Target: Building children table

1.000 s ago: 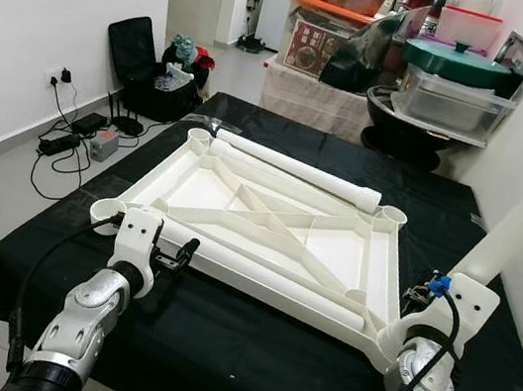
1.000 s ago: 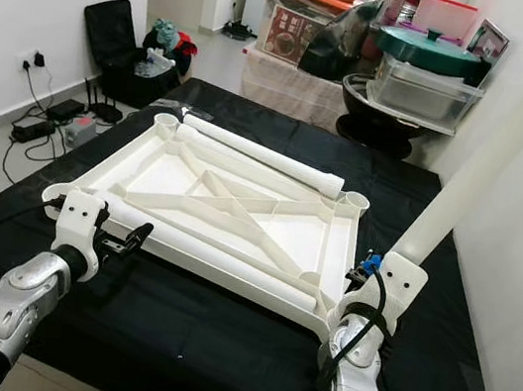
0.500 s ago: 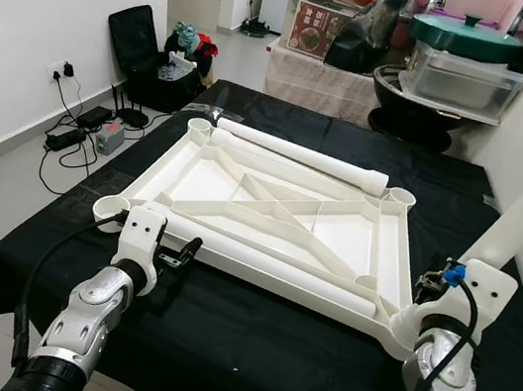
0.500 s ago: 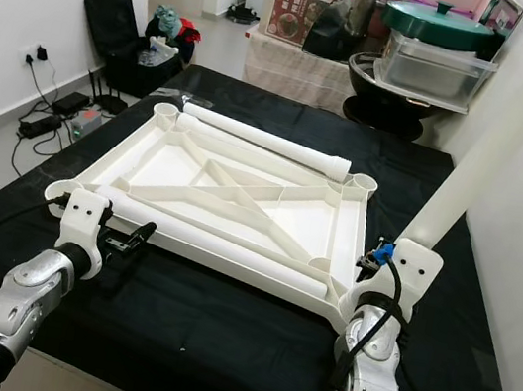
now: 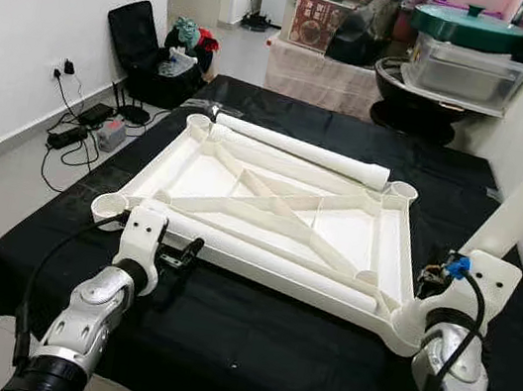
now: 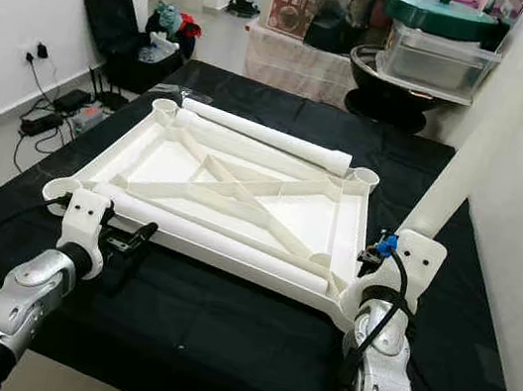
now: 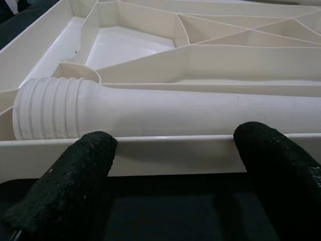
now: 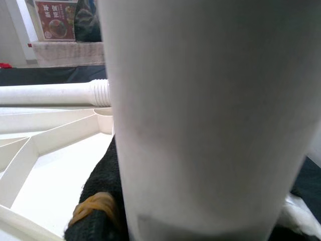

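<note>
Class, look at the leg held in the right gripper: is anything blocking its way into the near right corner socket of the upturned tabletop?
Nothing visible blocks it. The right gripper holds the leg tilted, its lower end right at the tabletop's near right corner; the socket itself is hidden behind the gripper.

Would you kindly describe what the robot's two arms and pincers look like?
Both arms are ribbed silver metal with white wrist blocks. The left pincer has black, fuzzy-padded fingers and a looping black cable. The right pincer carries black cables, a blue connector and red trim.
</note>
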`<state>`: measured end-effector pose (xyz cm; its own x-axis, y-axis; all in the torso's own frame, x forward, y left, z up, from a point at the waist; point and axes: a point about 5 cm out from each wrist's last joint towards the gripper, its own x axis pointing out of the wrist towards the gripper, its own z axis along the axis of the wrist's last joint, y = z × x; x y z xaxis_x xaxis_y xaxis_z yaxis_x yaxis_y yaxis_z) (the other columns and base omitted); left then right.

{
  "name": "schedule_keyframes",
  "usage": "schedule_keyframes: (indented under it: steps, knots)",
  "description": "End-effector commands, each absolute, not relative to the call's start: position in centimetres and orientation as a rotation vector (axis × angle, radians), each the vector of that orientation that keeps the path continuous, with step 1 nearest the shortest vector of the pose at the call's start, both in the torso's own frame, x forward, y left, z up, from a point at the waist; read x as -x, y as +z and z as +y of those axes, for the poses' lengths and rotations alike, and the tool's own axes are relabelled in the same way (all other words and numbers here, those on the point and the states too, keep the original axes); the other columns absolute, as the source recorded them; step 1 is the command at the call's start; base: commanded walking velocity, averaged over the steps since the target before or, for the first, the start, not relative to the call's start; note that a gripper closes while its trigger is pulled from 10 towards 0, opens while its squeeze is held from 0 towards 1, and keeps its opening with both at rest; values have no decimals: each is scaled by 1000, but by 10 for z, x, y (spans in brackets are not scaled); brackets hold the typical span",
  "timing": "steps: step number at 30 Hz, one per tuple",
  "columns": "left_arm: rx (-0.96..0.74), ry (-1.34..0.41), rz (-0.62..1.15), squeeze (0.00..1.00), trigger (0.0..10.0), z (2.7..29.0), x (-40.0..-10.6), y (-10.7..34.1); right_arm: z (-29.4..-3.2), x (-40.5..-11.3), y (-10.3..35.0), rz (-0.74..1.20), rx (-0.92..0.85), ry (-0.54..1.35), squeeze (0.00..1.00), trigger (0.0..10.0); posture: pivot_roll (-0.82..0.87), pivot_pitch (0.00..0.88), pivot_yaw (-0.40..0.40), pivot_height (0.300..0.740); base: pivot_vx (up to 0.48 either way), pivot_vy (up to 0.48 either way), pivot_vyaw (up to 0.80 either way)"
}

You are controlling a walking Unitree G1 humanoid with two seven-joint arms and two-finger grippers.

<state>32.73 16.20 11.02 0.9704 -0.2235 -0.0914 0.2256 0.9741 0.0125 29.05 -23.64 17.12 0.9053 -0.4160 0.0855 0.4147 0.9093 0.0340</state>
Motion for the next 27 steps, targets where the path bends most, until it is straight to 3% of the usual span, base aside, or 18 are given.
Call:
schedule_keyframes:
  steps: [1,27]
  knots:
    - [-29,-235,95,0,10000,160,-328,108,-245,-288,184,-133,4,-452,0,10000,-2,0,-62,740,0,0,0]
    - [-27,-253,103,0,10000,155,-329,105,-242,-290,221,-255,-3,-415,0,10000,-10,0,-56,740,0,0,0]
